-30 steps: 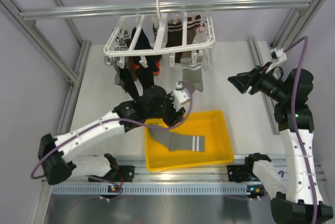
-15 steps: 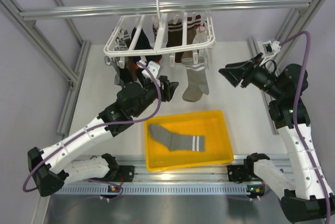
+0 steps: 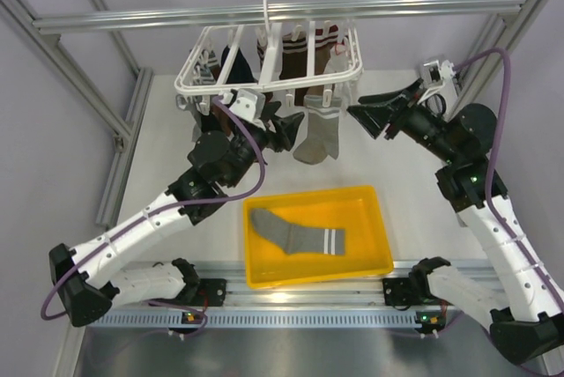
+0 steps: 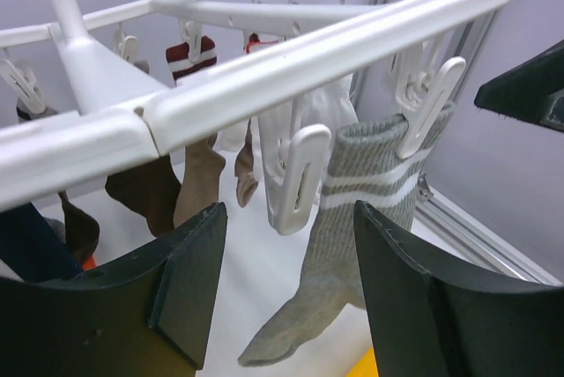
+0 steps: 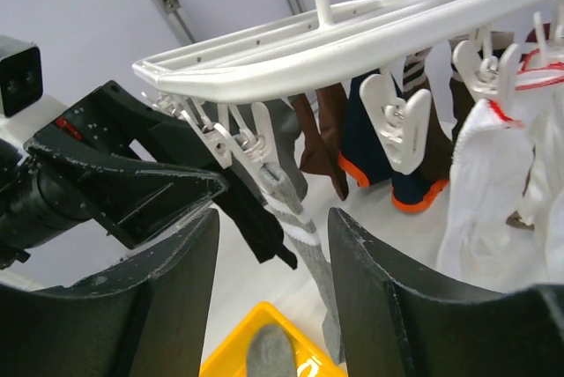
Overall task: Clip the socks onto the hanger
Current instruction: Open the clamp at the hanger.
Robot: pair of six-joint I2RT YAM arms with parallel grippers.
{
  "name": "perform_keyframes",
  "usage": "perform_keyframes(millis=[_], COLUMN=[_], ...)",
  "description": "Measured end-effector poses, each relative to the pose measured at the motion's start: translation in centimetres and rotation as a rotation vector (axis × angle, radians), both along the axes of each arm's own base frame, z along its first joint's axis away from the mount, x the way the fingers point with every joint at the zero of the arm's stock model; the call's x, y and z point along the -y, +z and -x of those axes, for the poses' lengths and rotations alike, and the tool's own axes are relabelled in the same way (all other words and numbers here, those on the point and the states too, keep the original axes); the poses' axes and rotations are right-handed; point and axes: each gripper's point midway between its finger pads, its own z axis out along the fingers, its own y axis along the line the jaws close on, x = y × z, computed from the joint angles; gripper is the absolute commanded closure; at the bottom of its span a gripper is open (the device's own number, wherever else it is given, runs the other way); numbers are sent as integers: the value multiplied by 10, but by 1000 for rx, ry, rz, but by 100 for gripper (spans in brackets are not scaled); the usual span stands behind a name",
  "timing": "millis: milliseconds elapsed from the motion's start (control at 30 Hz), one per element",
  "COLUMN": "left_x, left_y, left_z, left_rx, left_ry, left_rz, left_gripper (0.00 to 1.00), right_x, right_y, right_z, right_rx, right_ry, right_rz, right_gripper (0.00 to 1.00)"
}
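Note:
The white hanger (image 3: 269, 64) hangs from the top rail with several socks clipped to it. One grey sock (image 3: 317, 135) with two white stripes hangs from a front clip; it also shows in the left wrist view (image 4: 357, 210) and the right wrist view (image 5: 300, 218). The second grey sock (image 3: 295, 238) lies flat in the yellow tray (image 3: 374, 258). My left gripper (image 3: 284, 130) is open and empty, just left of the hanging sock, facing a free clip (image 4: 295, 188). My right gripper (image 3: 370, 117) is open and empty, just right of that sock.
Dark navy, brown striped and white socks hang on the hanger's other clips (image 5: 388, 157). The metal frame rail (image 3: 264, 14) runs above the hanger. The tray's back left corner shows in the right wrist view (image 5: 225, 359). The two grippers face each other across the hanging sock.
My left gripper has risen from the tray's back edge to the hanger's front. My right gripper has moved left toward the hanger. The socks have stayed in place.

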Motion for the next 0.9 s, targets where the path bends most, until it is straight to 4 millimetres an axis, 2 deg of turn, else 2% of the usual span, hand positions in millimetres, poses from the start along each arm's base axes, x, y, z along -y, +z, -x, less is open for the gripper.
perform_keyframes(millis=[100, 267, 467, 567, 700, 800, 900], left_x=[4, 7, 7, 8, 11, 13, 14], left_y=[6, 11, 17, 16, 16, 16, 18], left_z=[-3, -6, -5, -3, 1, 7, 11], left_rx=[12, 23, 36, 38, 43, 54, 69], left_ry=[0, 1, -5, -17, -48, -78, -102], left_rz=[12, 10, -3, -19, -39, -54, -67], left_gripper=[38, 59, 71, 73, 74, 77, 78], right_x=[-9, -22, -44, -60, -79, -89, -89], right_y=[3, 11, 27, 38, 39, 32, 25], right_z=[2, 11, 20, 26, 31, 25, 15], right_rx=[6, 27, 50, 61, 53, 19, -17], right_ry=[22, 64, 121, 156, 190, 177, 131], right_rz=[-7, -17, -39, -56, -67, -75, -89], right_gripper=[49, 50, 50, 50, 50, 46, 42])
